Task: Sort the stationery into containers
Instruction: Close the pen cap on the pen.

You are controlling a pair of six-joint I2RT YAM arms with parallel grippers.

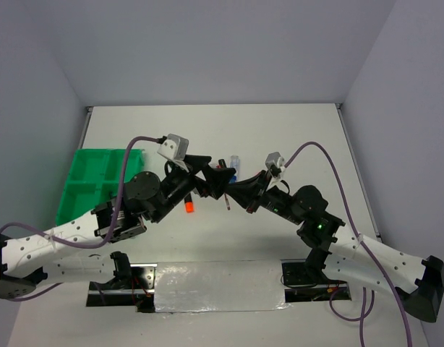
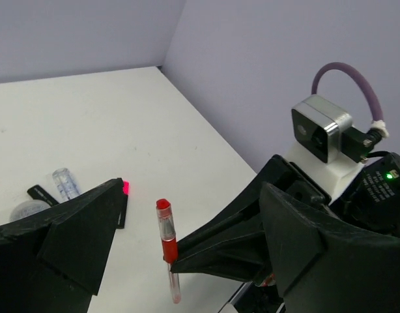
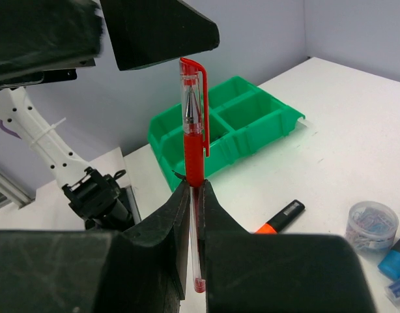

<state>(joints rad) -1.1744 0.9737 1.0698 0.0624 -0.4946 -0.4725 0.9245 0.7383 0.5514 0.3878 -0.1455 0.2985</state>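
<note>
My right gripper (image 3: 195,195) clamps the red pen (image 3: 193,130) upright in mid-air. My left gripper (image 2: 187,195) gapes wide around it. I should close squarely on the barrel before the right lets go, then carry it to the green tray (image 1: 84,163) at nine o'clock.

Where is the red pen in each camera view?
Top external: the red pen is at centre, between the arms, mostly hidden.
Left wrist: lower centre, upright.
Right wrist: centre, upright in the right jaws.
Shared landmark: the orange highlighter lying on the table nearby.
</note>
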